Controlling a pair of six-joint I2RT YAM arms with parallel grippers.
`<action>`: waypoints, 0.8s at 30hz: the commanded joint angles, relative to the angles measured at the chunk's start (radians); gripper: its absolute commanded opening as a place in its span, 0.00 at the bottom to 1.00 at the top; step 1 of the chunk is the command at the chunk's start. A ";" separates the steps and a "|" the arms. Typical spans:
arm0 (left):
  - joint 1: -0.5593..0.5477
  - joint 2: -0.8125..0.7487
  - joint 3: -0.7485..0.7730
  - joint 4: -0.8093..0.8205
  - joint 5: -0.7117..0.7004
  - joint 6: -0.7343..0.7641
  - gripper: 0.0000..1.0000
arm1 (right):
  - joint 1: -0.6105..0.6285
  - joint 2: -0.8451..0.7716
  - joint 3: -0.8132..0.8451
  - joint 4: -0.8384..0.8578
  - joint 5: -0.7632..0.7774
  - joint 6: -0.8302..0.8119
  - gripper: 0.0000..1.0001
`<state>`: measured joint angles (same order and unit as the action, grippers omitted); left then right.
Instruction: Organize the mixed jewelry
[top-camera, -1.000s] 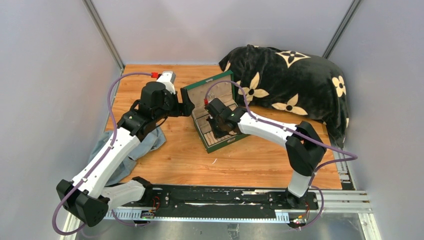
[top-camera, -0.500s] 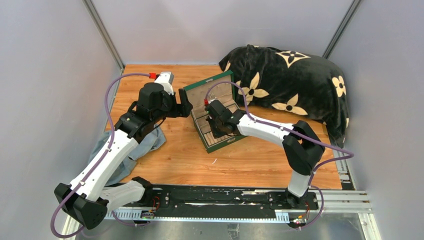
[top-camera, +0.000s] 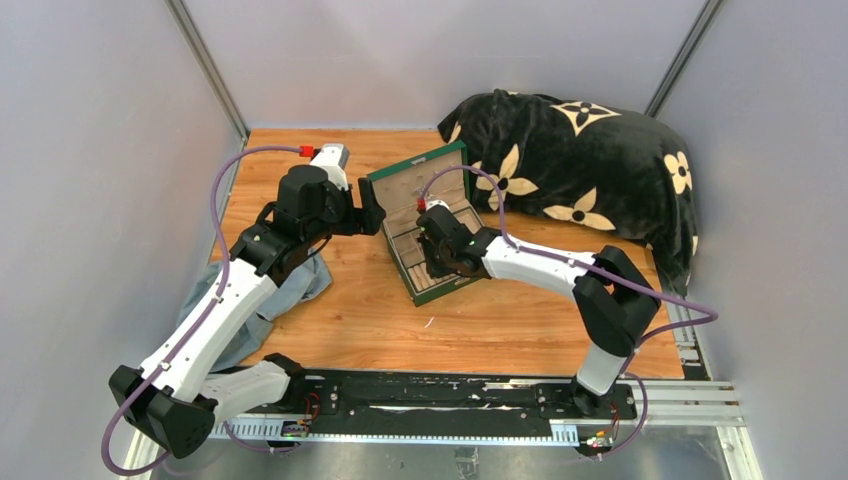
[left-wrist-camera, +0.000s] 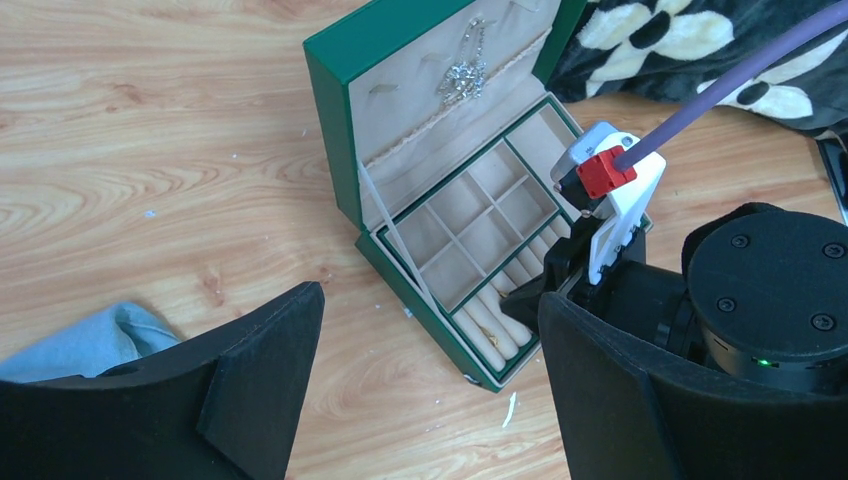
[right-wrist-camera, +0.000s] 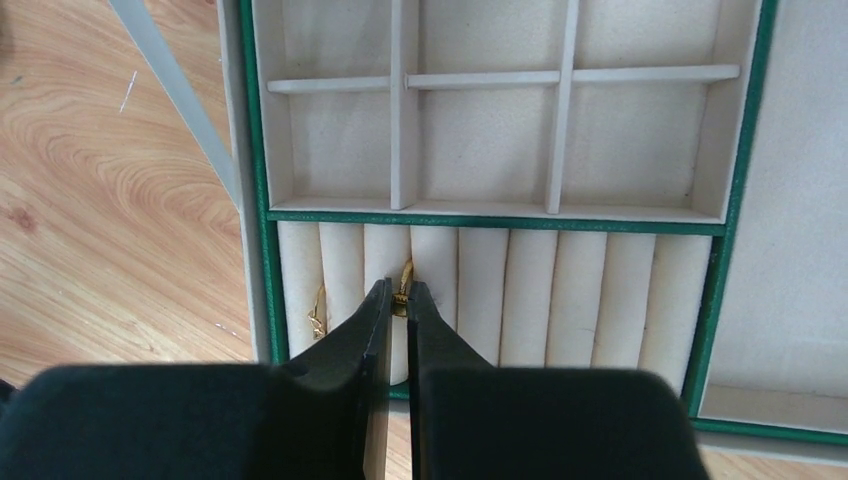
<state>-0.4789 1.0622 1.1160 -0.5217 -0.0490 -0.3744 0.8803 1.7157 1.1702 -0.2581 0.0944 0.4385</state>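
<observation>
Two gold pieces showed among the ring rolls (right-wrist-camera: 560, 300) of the green box (left-wrist-camera: 335, 110). The right fingers (right-wrist-camera: 372, 318) were closed, pinching the small gold ring (right-wrist-camera: 405, 280) at their very tips. It stood edge-on over the groove between the third and fourth rolls from the left. The grooves ran in line with the fingers' reach, so seating the ring likely needed only a straight press down. A second gold piece (right-wrist-camera: 318, 312) sat two grooves to the left. The silvery cluster (left-wrist-camera: 462, 75) hung inside the lid. The left fingers (left-wrist-camera: 255, 385) stood wide apart and empty above the tabletop (left-wrist-camera: 150, 150) beside the box, farther from the rolls.
</observation>
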 joint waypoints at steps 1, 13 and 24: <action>0.005 0.006 0.018 -0.006 0.009 0.007 0.83 | 0.004 -0.030 -0.023 -0.067 0.062 -0.002 0.14; 0.005 0.001 0.006 -0.007 0.012 0.003 0.84 | 0.004 -0.029 0.039 -0.099 0.061 -0.042 0.43; 0.005 -0.002 0.005 -0.009 0.011 0.005 0.84 | 0.004 -0.033 0.079 -0.097 0.050 -0.053 0.40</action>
<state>-0.4789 1.0649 1.1160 -0.5220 -0.0448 -0.3748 0.8806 1.6905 1.2175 -0.3298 0.1314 0.3992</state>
